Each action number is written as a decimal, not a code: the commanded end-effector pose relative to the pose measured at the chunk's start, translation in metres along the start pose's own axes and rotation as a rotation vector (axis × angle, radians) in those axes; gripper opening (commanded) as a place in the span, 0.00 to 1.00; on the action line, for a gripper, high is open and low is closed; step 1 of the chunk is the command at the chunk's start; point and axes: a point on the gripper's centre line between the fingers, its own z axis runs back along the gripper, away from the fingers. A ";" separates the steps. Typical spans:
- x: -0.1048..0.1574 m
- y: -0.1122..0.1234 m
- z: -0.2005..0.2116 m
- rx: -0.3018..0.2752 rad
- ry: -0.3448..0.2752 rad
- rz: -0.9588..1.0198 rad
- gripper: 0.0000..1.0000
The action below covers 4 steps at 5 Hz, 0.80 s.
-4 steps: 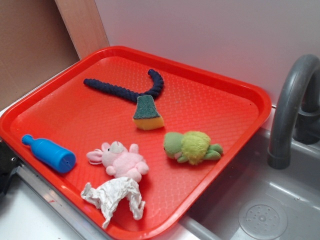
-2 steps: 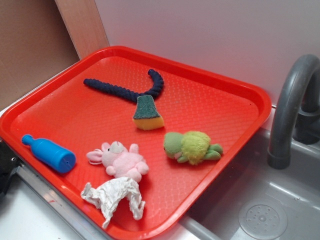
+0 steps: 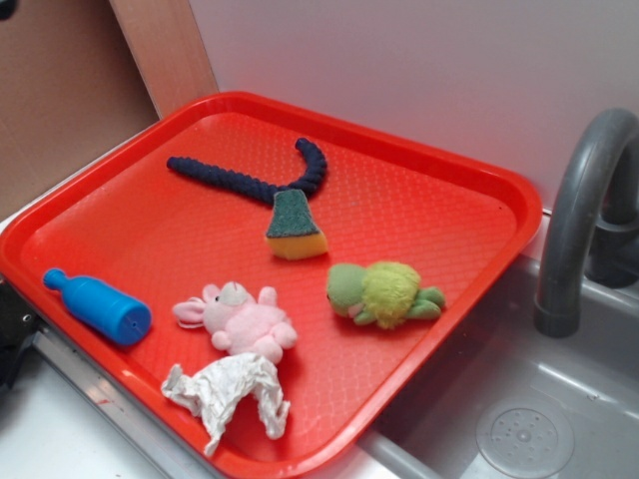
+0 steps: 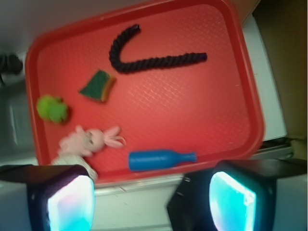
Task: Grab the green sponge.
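Note:
The green sponge [image 3: 296, 225] is a small trapezoid with a dark green top on yellow foam. It lies near the middle of the red tray [image 3: 419, 230], just below the dark blue rope [image 3: 255, 180]. In the wrist view the sponge [image 4: 98, 86] sits left of centre on the tray [image 4: 192, 106]. My gripper [image 4: 151, 207] is open and empty. It is high above the tray's near edge, far from the sponge. In the exterior view only a dark bit of the arm [image 3: 5, 8] shows, at the top left corner.
On the tray lie a blue bottle [image 3: 98, 305], a pink plush [image 3: 240, 321], a fuzzy green-yellow plush turtle [image 3: 384, 294] and a crumpled white cloth [image 3: 230, 394]. A grey faucet [image 3: 579, 220] and sink [image 3: 519, 419] are to the right. A white wall stands behind.
A dark bit of the arm has come into the exterior view at the top left corner. Nothing on the tray has moved.

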 end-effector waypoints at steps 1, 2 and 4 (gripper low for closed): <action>0.030 -0.028 -0.028 -0.061 -0.025 0.189 1.00; 0.042 -0.049 -0.068 -0.082 0.007 0.204 1.00; 0.065 -0.074 -0.146 -0.106 0.026 0.231 1.00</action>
